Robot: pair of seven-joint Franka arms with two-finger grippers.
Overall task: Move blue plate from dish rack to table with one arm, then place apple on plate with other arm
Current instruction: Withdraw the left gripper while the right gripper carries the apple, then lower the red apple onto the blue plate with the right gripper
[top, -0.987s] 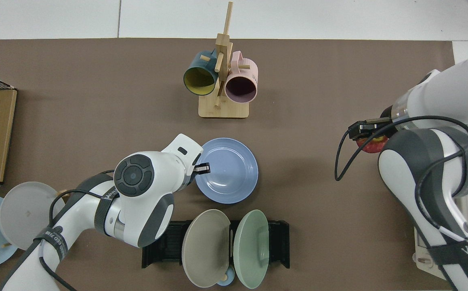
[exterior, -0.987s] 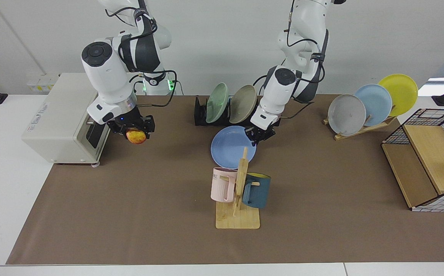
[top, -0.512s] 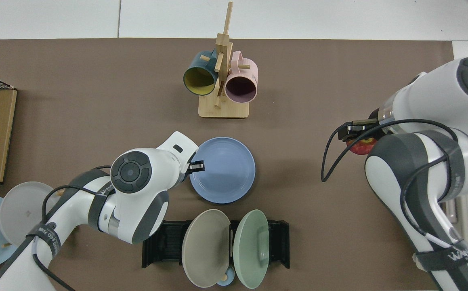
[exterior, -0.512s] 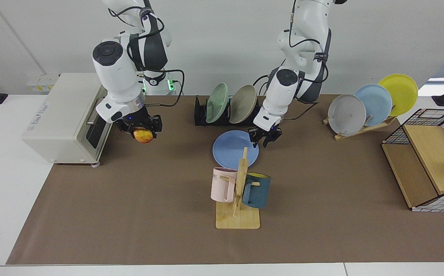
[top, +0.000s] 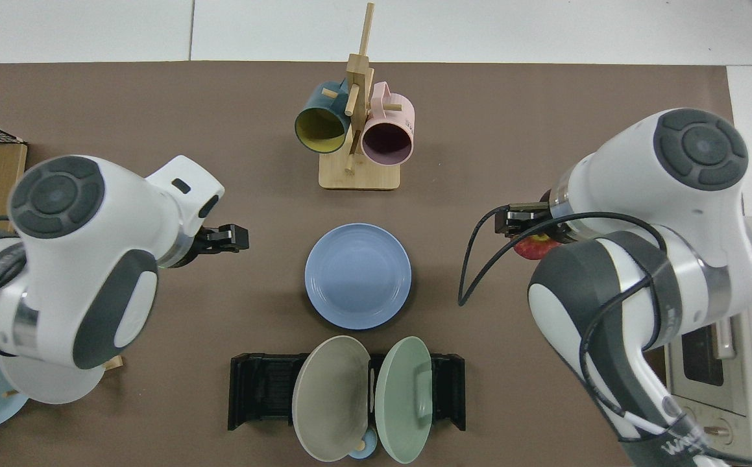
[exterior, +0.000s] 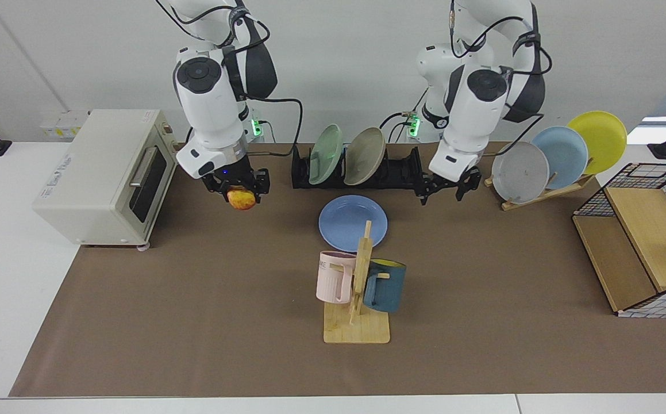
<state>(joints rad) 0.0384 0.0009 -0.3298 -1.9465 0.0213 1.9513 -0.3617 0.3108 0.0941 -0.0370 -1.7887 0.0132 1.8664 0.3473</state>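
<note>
Blue plate: the round, matte periwinkle-blue plate (exterior: 353, 222) is laid flat on the brown mat of the white table (exterior: 206, 322), just in front of the low black dish rack (exterior: 401, 172), untouched.
Apple: the small red-and-yellow apple (exterior: 242, 199) is pinched in the right gripper (exterior: 236, 190), held above the mat left of the plate.
Left gripper: the left gripper (exterior: 443, 188) is held with jaws spread and empty, right of the plate, near the rack's end.
Rack contents: a sage-green plate (exterior: 326, 154) and a taupe plate (exterior: 364, 156) are stood upright.

Open mat (exterior: 264, 241) betw. apple (exterior: 241, 199) & blue plate (exterior: 353, 222); mug tree (exterior: 360, 276) just in front of plate.
</note>
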